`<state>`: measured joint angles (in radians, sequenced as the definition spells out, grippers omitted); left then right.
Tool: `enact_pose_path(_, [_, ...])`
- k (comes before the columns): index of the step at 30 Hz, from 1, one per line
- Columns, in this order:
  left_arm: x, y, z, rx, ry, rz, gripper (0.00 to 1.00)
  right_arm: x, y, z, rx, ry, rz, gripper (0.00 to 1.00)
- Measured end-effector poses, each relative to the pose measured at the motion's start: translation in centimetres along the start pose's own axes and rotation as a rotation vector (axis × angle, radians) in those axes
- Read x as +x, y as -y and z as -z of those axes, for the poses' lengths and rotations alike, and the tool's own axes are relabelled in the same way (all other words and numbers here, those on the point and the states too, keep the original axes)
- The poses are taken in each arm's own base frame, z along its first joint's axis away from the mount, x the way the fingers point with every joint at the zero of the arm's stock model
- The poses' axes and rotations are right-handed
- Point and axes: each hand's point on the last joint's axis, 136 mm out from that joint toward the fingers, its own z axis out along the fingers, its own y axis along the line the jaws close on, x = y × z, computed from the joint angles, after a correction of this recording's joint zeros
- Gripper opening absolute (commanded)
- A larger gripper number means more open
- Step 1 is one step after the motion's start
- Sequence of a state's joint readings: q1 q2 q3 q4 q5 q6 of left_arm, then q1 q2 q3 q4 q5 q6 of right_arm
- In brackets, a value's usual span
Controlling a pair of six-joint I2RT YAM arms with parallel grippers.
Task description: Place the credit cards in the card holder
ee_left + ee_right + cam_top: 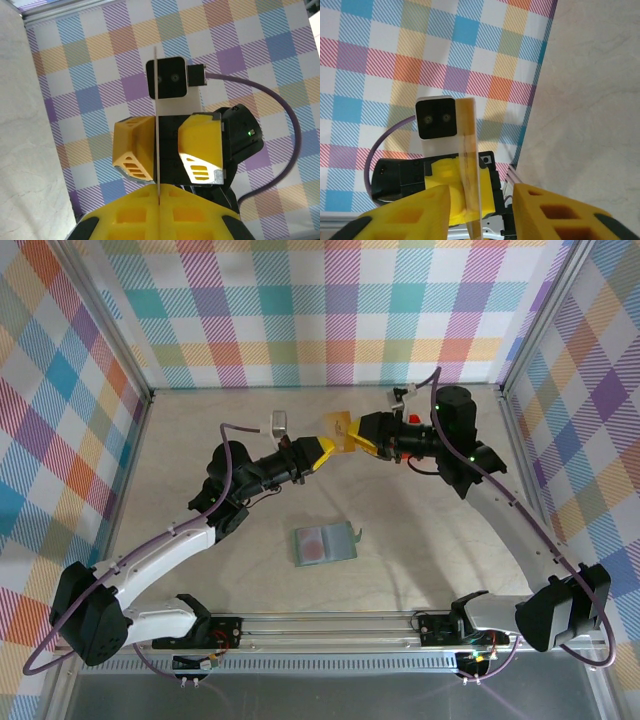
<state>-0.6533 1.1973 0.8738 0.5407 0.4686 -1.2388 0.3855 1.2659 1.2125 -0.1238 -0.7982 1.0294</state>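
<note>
A gold-yellow credit card point(342, 430) is held in the air above the back of the table, between the two grippers. My left gripper point(322, 450) is shut on it. In the left wrist view the card point(156, 125) stands edge-on, rising from my closed fingertips point(159, 192). My right gripper point(365, 435) faces it and is open; its fingers point(410, 215) stand apart on either side of the card point(470, 165) without pinching it. The card holder point(342, 543) lies open on the table nearer the arm bases, with a pale card with a red mark point(314, 544) on it.
The small grey object point(279, 422) left of the card is my left wrist camera. A red thing point(413, 418) peeks out behind the right arm. Checked walls close in the table on the left, back and right.
</note>
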Motion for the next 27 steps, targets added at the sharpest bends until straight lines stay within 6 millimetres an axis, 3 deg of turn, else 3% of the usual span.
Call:
enact_pose_path(6, [0.0, -0.1, 0.2, -0.008, 0.004, 0.003, 0.00, 0.6, 0.2, 0.7, 0.006, -0.022, -0.007, 0.27])
enact_pose_path(9, [0.2, -0.5, 0.3, -0.016, 0.003, 0.007, 0.00, 1.2, 0.2, 0.8, -0.008, -0.052, -0.013, 0.16])
enact_pose_path(20, [0.8, -0.8, 0.6, -0.027, -0.026, 0.012, 0.00, 3.1, 0.4, 0.7, -0.055, -0.141, -0.034, 0.20])
enact_pose_path(27, [1.5, -1.4, 0.5, -0.040, -0.063, 0.018, 0.00, 3.7, 1.1, 0.5, -0.075, -0.170, -0.070, 0.00])
